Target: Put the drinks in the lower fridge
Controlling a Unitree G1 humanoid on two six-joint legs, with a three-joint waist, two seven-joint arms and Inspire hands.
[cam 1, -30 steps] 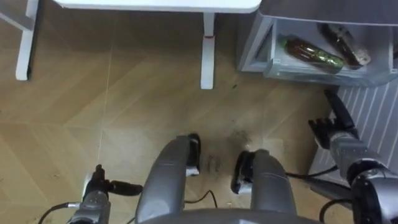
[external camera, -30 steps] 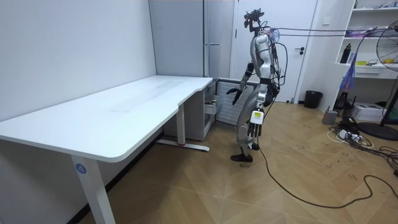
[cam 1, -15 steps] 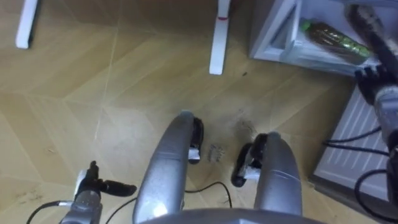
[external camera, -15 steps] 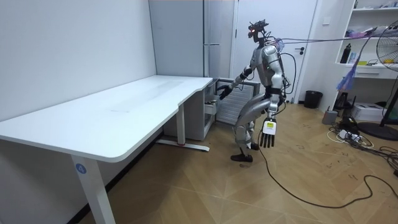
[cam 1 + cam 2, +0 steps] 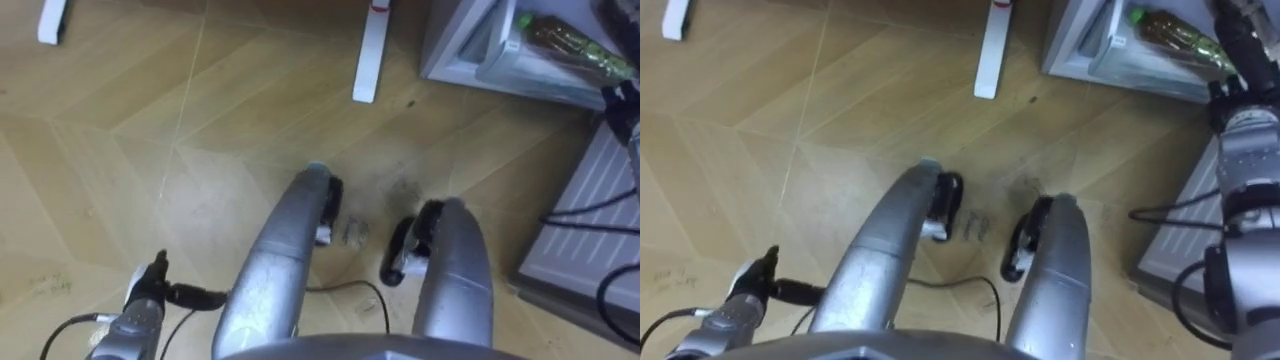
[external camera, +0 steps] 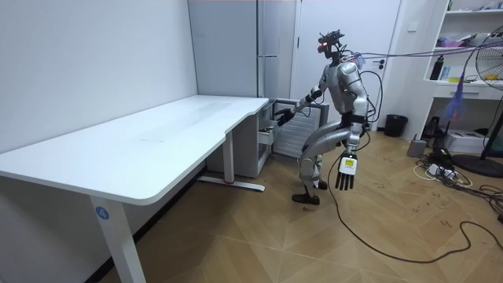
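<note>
A green drink bottle [image 5: 1165, 32] lies in the open lower fridge drawer [image 5: 1080, 50], also seen at the upper right in the left eye view [image 5: 565, 40]. My right hand [image 5: 1232, 95] stretches up to the drawer's near rim beside the bottle with its fingers straight, holding nothing. My left hand [image 5: 150, 295] hangs low at my left side, open and with nothing in it. In the room view I stand with bent knees before the grey fridge [image 6: 267, 47]. There my right hand [image 6: 280, 118] is at the drawer and my left hand [image 6: 346, 171] hangs behind me.
A white desk [image 6: 157, 141] stands at my left; its leg [image 5: 372, 60] is on the wood floor just left of the drawer. A ribbed grey panel [image 5: 590, 230] lies low at my right. Shelves, a bin and a fan stand at the room view's right.
My right arm has stretched out to the drawer and my left hand has swung down behind me. I have bent lower, and the eye view has shifted with my body.
</note>
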